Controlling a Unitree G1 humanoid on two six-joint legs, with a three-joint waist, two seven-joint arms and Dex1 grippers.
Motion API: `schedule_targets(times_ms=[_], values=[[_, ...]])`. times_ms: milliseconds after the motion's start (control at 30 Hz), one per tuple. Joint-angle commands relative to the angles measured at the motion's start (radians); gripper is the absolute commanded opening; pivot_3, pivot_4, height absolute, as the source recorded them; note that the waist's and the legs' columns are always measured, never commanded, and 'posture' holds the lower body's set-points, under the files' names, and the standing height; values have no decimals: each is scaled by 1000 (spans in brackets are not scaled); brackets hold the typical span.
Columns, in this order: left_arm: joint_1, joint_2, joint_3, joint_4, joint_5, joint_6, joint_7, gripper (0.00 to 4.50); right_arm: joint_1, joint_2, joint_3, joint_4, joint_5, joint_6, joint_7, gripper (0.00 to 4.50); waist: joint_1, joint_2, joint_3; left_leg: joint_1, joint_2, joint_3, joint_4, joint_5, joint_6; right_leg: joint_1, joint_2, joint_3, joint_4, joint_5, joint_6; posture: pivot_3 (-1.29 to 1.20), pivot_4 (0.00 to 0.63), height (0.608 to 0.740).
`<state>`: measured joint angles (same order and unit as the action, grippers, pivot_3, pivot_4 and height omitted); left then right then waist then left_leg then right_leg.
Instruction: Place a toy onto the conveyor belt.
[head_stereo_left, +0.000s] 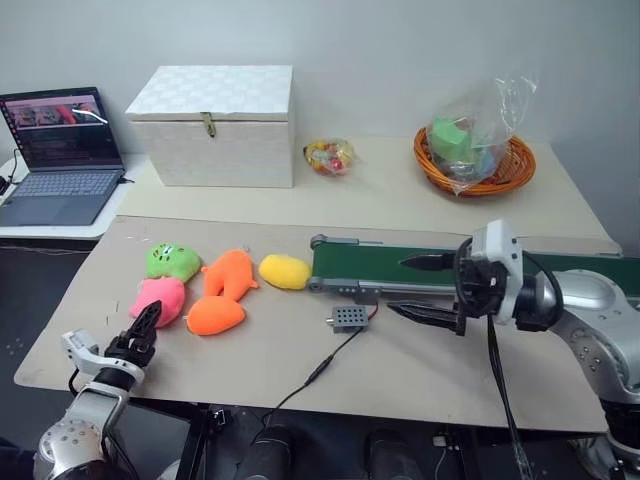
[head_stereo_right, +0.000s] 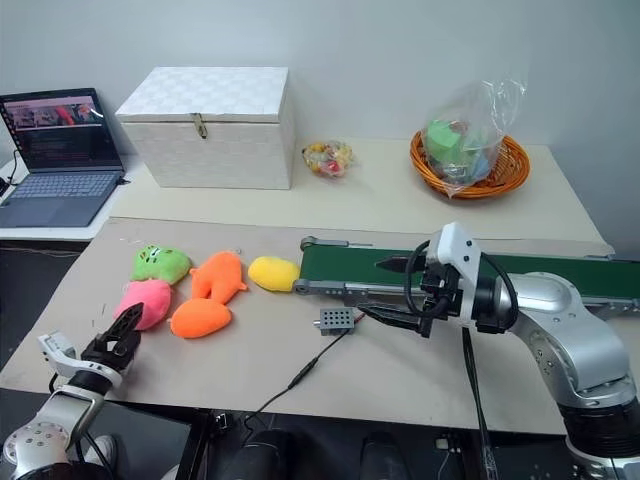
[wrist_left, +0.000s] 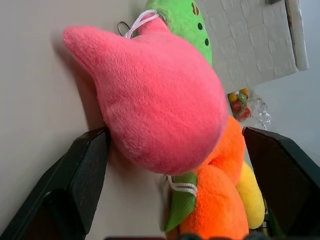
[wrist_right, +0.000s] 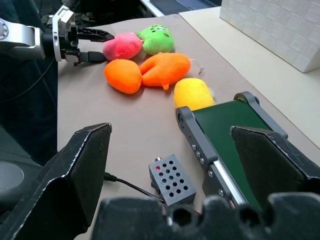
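Left gripper (head_stereo_left: 143, 326) fingers wide around pink toy (head_stereo_left: 160, 299), far side hidden.

Fuzzy plush toy (wrist_left: 160, 100) (pink), matt green conveyor belt (head_stereo_left: 400, 264)

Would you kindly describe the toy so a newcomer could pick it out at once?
Start at the conveyor belt; past its roller end lies a cluster of plush toys. The toy is farthest from the belt, beside the left gripper, and is the only pink one.
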<state>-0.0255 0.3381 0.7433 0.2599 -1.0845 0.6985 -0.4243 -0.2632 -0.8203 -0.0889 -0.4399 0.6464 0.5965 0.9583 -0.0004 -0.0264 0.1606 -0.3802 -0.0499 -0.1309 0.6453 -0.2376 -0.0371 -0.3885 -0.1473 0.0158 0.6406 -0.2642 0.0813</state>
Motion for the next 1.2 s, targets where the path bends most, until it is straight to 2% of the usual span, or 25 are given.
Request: schedule_targets(times_ms=[33, 300, 333, 533, 633, 833, 933, 1033, 1133, 1200], values=[[-10, 1, 12, 7, -4, -14, 2, 3315, -8, -2, -23, -11, 3, -4, -6, 4500, -3, 0, 0, 0, 0, 0, 0, 0, 0, 0, 0, 0, 0, 0, 0, 0, 150, 740], [-8, 5, 21, 27, -6, -27, -8, 284, -11, -2, -4, -6, -18, -1, -12, 4500, -10, 0, 0, 0, 0, 0, 0, 0, 0, 0, 0, 0, 0, 0, 0, 0, 150, 740], [-4, 4, 21, 25, -6, -28, -10, 55, -12, 0, 0, -8, -17, 1, -12, 4500, -11, 0, 0, 0, 0, 0, 0, 0, 0, 0, 0, 0, 0, 0, 0, 0, 150, 740], [15, -16, 30, 5, -12, -47, -8, 55, -14, 3, 11, -9, -15, -3, -3, 4500, -12, 0, 0, 0, 0, 0, 0, 0, 0, 0, 0, 0, 0, 0, 0, 0, 150, 740], [56, -27, 36, -106, -50, -34, -22, 55, -11, -2, 10, -6, -17, -10, 3, 4500, -15, -1, 0, 0, 0, 0, 0, 0, 0, 0, 0, 0, 0, 0, 0, 0, 150, 740], [82, 80, 114, -360, -187, -3, 25, 55, 7, -4, 6, -3, -16, -16, 13, 4500, -12, -3, 2, -1, 1, 0, 0, 0, 0, -1, 0, 0, 0, 0, 0, 0, 150, 740], [53, 152, 95, -451, -211, 15, 64, 55, 24, -5, 16, 2, -32, -22, 13, 4500, -9, -3, 2, -1, 0, 0, 0, 0, 0, -1, 0, 0, 0, 0, 0, 0, 150, 740], [-94, 216, -54, -578, -166, 24, 139, 55, 67, -7, 25, 6, -57, -38, 20, 4500, 5, -3, 2, -1, 0, -1, 0, 0, 0, 0, 0, 0, -1, 0, 0, 0, 150, 740], [-262, 272, -292, -609, 61, 10, 186, 55, 76, 10, 14, 7, -51, -34, 5, 4500, 11, -3, 2, -2, -1, -1, 0, 0, -1, 0, 0, -1, 0, 0, 0, 0, 150, 740], [-364, 287, -495, -597, 256, -31, 177, 55, 84, 17, 10, 2, -54, -36, -4, 4500, 12, -3, 2, -1, -1, -1, 0, 1, -1, 0, 0, -1, 0, 0, 0, 0, 150, 740]])
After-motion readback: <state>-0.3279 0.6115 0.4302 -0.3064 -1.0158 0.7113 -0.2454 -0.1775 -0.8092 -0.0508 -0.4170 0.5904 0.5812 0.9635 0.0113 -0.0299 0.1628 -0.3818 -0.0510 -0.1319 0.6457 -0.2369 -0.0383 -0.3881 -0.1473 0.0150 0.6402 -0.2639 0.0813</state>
